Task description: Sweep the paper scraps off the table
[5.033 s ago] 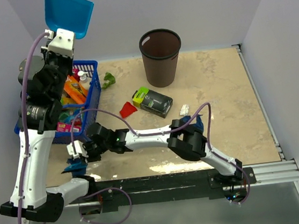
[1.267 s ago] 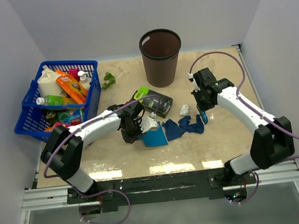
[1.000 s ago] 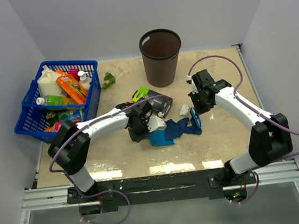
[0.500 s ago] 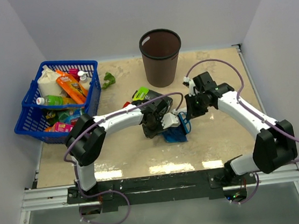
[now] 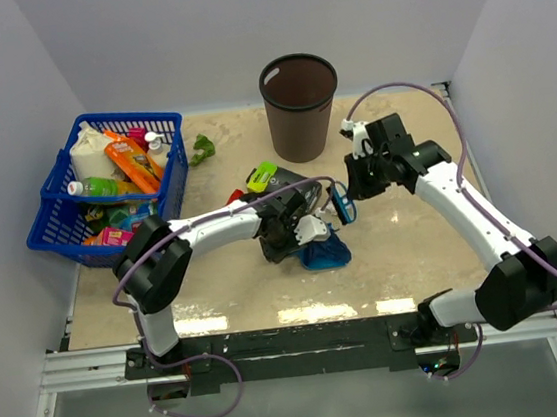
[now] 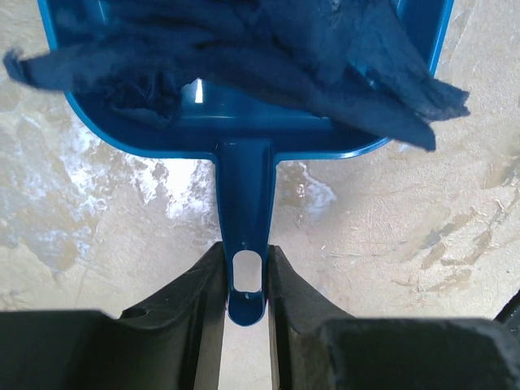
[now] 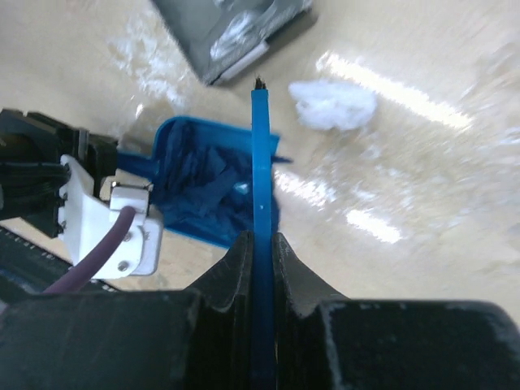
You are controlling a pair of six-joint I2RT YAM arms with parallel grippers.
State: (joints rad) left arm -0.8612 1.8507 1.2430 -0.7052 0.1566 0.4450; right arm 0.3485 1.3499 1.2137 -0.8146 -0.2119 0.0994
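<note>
The left gripper [image 6: 245,264] reaches across to the middle of the table [image 5: 433,241]. Its two fingers are clamped on the narrow handle of a blue plastic dustpan [image 6: 272,134], which lies flat on the sandy surface with its mouth pointing away from the wrist. A heap of dark blue paper scraps [image 6: 268,49] fills the pan, and ragged ends hang out over both side walls toward the tabletop. The right gripper [image 7: 262,244] comes in from the right side with its fingers pressed tight on a thin blue tool [image 7: 260,162], which its own wrist camera sees edge-on as a narrow strip. From above, the tool sits just beyond the far right corner of the dustpan, close to the left arm's wrist. Its tip is held well above the table. A white scrap [image 7: 333,104] lies on the bare table just beside the tool's tip, outside the pan. A green scrap [image 5: 201,149] lies well apart from all this, near the far left of the table, between the blue basket [image 5: 176,170] of bottles and packets and the brown wastebasket [image 5: 300,105]. The black-and-lime box [image 5: 266,178] rests behind the left arm's forearm, near the dustpan but not touching it.
</note>
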